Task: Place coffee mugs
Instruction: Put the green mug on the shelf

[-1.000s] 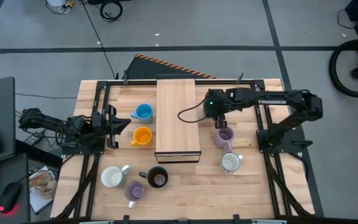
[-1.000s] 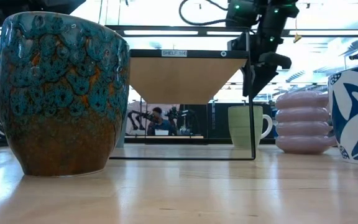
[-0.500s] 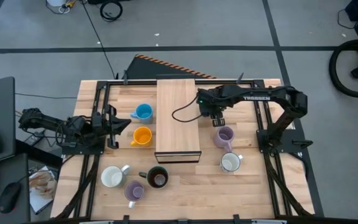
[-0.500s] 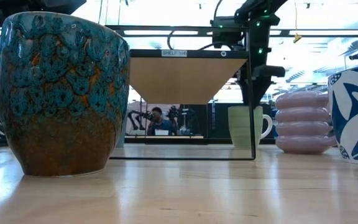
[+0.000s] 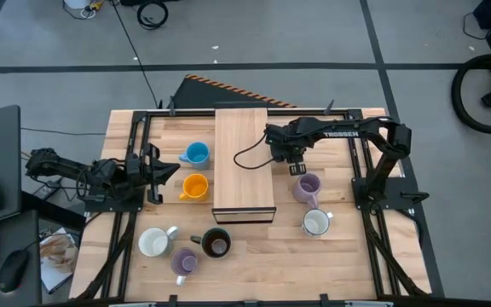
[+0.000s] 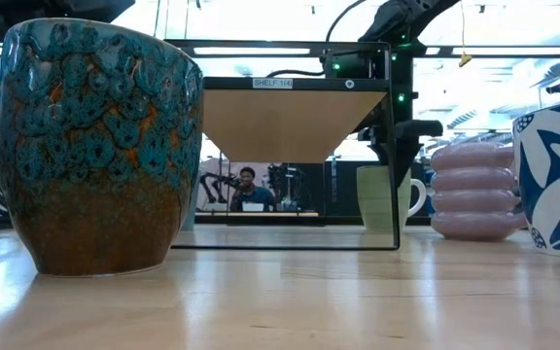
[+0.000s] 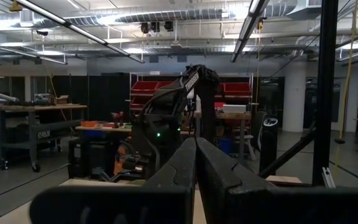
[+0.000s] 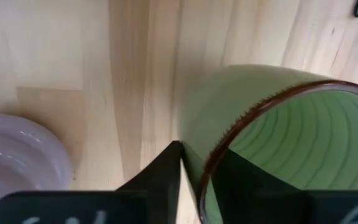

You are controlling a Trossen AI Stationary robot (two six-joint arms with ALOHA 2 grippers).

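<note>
R gripper [image 8: 194, 171] pinches rim of pale green ribbed ceramic mug [image 8: 278, 137], one finger inside, one outside; mug on wooden table [image 5: 339, 247] beside shelf [image 5: 244, 162], near lilac mug [image 5: 308, 186]. L gripper [image 7: 196, 168] shut, parked at table's left.

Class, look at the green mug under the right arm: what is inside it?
One of the right gripper's fingers reaches inside the green mug, the other stays outside, pinching the rim. Only ribbed green wall shows within; the bottom is out of view.
</note>
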